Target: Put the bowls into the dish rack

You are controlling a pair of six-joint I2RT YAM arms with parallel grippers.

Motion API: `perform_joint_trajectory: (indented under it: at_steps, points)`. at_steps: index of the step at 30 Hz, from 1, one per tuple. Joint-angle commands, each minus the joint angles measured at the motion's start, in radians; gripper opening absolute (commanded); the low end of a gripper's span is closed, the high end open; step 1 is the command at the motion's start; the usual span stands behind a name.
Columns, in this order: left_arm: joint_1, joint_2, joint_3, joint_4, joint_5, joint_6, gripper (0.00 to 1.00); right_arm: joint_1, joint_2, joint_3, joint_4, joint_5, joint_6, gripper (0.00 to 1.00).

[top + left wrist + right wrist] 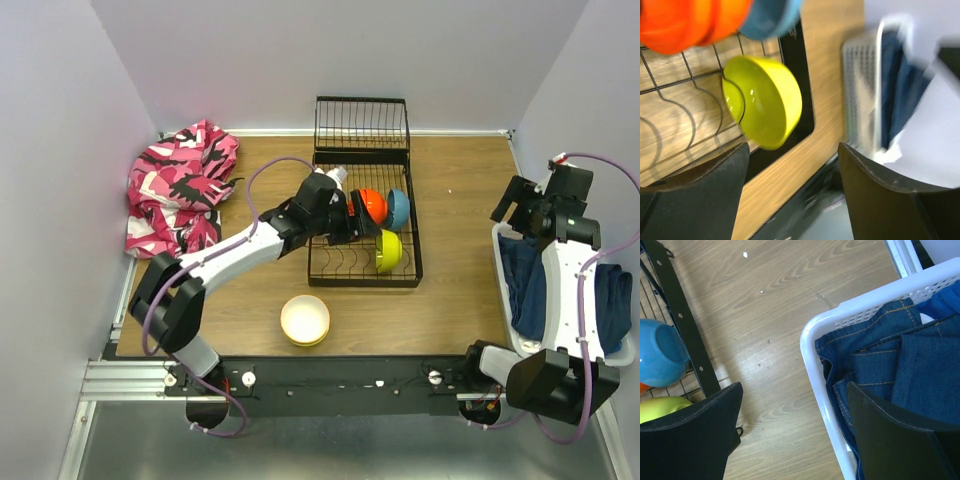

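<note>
Four bowls are seen standing on edge in the rack [365, 283]: two orange bowls [371, 205], a blue bowl [399, 208] and a lime bowl [388, 250]. The cream bowls [305, 320], apparently nested in a stack, are left on the desk [450, 290] with the mouth upward, in front of the rack's near-left corner and close to the desk's front edge.

The left pincer [792, 152] is held over the rack beside the lime bowl, with its fingers spread and nothing between them. The right pincer [795, 390] is likewise spread and empty, and is poised at the rim of the white basket [815, 347] at the far right.

The coming move is judged to turn on one relation. The cream bowls lie back toward the robot from the left pincer and a little to its left, while the right pincer is well apart from them across the desk, so the left arm is taken to be the nearer. Since the stack is round, no long axis is offered, and the rim could probably be taken from above on any side.
</note>
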Motion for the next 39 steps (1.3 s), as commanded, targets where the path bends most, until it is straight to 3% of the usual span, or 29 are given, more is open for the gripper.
perform_joint_trajectory:
  at_steps: [1, 4, 5, 8, 9, 15, 20, 27, 39]
  points:
    - [-0.052, -0.135, 0.036, -0.265, -0.012, 0.420, 0.78, -0.006, -0.031, -0.001, -0.023, -0.045, 0.000, 0.92]
    - [-0.055, -0.212, 0.005, -0.451, -0.011, 0.765, 0.72, -0.006, -0.047, 0.007, -0.020, -0.068, -0.052, 0.92]
    - [-0.055, -0.250, -0.010, -0.494, -0.014, 0.953, 0.71, -0.006, -0.059, 0.007, -0.015, -0.078, -0.080, 0.92]
    - [-0.058, -0.357, -0.056, -0.651, -0.009, 1.219, 0.68, -0.006, -0.073, 0.016, -0.012, -0.098, -0.123, 0.92]
    - [-0.058, -0.389, -0.069, -0.686, 0.000, 1.384, 0.68, -0.006, -0.083, 0.019, -0.012, -0.100, -0.129, 0.93]
    - [-0.069, -0.552, -0.104, -0.977, 0.135, 1.732, 0.64, -0.004, -0.107, 0.004, -0.021, -0.147, -0.140, 0.93]
    - [-0.156, -0.589, -0.130, -1.070, 0.084, 1.810, 0.63, -0.006, -0.120, -0.017, -0.009, -0.233, -0.140, 0.93]
    - [-0.247, -0.565, -0.205, -1.001, 0.026, 1.830, 0.63, -0.006, -0.146, -0.040, 0.017, -0.209, -0.143, 0.94]
    - [-0.376, -0.505, -0.316, -0.889, 0.043, 1.814, 0.42, -0.006, -0.163, -0.036, -0.013, -0.161, -0.157, 0.95]
